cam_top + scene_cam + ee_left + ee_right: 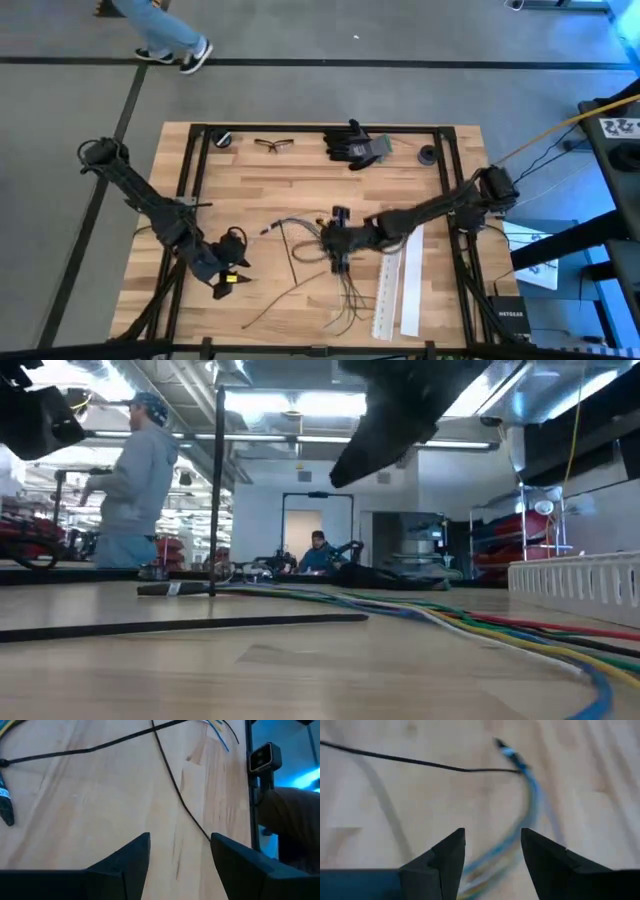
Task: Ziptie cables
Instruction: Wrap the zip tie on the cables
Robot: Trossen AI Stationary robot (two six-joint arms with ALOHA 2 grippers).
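Observation:
The cables (345, 290) lie loose on the wooden table, fanning out toward the near edge from the middle. My right gripper (335, 245) hovers open over them. In its wrist view a blue and yellow bundle (527, 805) runs on the table below the gap between its fingers (492, 832), and a thin black zip tie lies beyond. My left gripper (228, 272) stands open at the near left. One thin black zip tie runs on the wood below its fingers (180, 837).
Two white strips, one perforated and one plain, lie right of the cables. Safety glasses (272, 145), black gloves (355, 145) and two small round black things (222, 138) sit along the far edge. A person (165, 35) walks beyond the table.

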